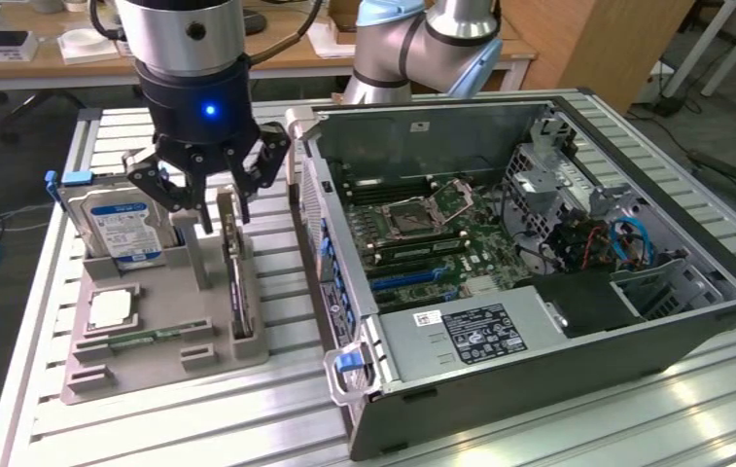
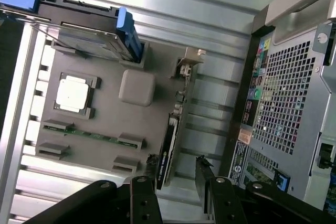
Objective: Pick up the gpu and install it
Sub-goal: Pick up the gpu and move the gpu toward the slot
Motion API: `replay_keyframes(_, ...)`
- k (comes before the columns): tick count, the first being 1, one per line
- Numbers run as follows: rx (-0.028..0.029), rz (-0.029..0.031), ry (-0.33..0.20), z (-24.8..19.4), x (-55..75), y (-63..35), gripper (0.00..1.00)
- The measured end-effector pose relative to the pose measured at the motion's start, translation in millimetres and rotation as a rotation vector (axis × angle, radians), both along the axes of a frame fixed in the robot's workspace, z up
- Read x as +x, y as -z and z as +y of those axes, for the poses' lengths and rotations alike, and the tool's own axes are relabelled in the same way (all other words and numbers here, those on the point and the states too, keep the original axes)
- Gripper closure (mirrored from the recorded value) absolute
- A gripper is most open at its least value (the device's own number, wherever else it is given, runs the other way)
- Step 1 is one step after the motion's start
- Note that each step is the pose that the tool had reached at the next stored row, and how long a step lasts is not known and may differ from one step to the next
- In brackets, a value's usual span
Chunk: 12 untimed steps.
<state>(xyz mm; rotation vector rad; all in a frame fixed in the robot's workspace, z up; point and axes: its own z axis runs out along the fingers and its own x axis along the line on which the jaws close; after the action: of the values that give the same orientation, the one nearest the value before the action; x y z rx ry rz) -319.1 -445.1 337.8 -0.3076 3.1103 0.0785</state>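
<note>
Closest to you in the wrist view is the gripper (image 2: 177,169), its jaws part open, one on each side of the gpu (image 2: 168,142). It holds nothing: the jaws straddle the card without clamping it, and you cannot tell whether either one brushes the board. In the exterior view the gripper (image 1: 223,216) hangs over the gpu (image 1: 232,268), which stands on its long edge in a slot of the grey holder tray (image 1: 147,365), on the side nearest the computer case (image 1: 679,321).

The card's lower edge is sunk in its slot, and in the exterior view the gripper covers its far end.

The tray also carries a hard drive (image 1: 119,229) with a blue label, upright at the far end, a processor chip (image 1: 111,309) flat in a square recess, and a RAM stick (image 1: 147,339) lying in a groove just beside it. The case lies open on the slatted metal table (image 1: 212,428), on the exterior view's right, with its motherboard (image 1: 426,238) bare inside; the label on the power supply (image 1: 472,336) is too small to read
</note>
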Motion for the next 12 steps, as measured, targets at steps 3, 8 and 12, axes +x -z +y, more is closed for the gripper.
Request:
replay_keyframes(3, 0.0, 0.0, 0.024, -0.2, 0.0, 1.9, 0.57)
replay_keyframes(8, -0.0001, 0.0, 0.076, -0.8, 0.1, 4.8, 0.57)
replay_keyframes(12, 0.0, 0.0, 0.117, -1.7, 0.1, 8.0, 0.57)
